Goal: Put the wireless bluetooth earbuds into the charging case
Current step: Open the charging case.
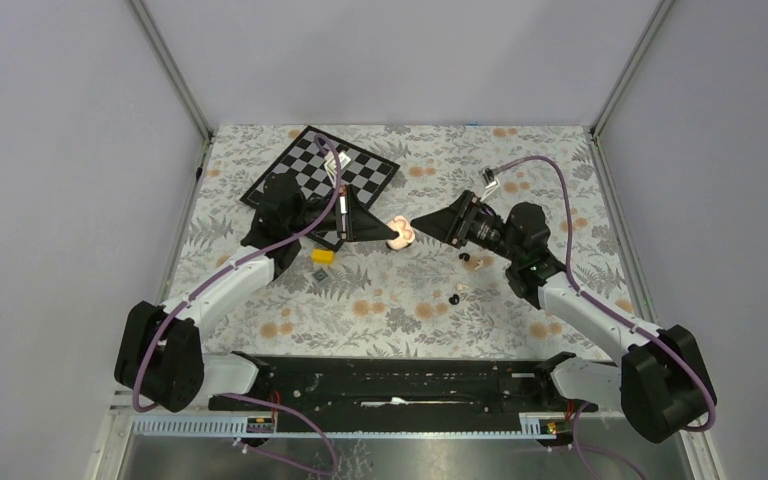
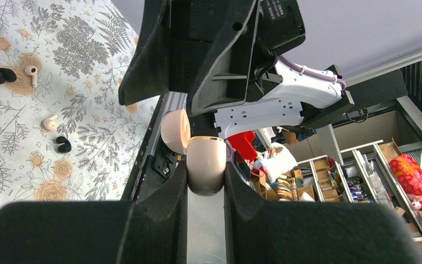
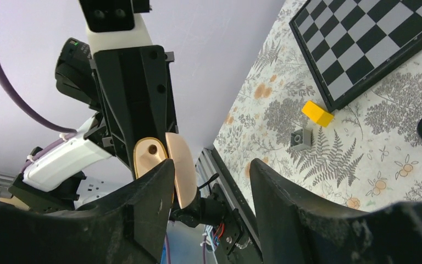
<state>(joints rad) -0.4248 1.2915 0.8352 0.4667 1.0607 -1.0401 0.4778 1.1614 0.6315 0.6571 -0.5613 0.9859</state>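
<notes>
The left gripper (image 2: 205,177) is clenched on the charging case (image 2: 206,159), which is held up off the floral table (image 1: 560,180) with its lid (image 2: 175,131) swung open. Facing it from the other side, the right gripper (image 3: 211,165) is partly open with nothing caught between its fingers. One fingertip is set just beside the open lid, and contact there cannot be made out. The earbuds (image 1: 472,262) are left lying on the table under the right arm, apart from the case. In the left wrist view a first pale bud (image 2: 31,71), a second pale bud (image 2: 50,123) and two black buds (image 2: 63,144) are seen. A yellow block (image 1: 322,256) is placed near the left gripper, a small grey block (image 3: 301,139) close by it, and a chessboard (image 1: 322,172) is laid further back.
</notes>
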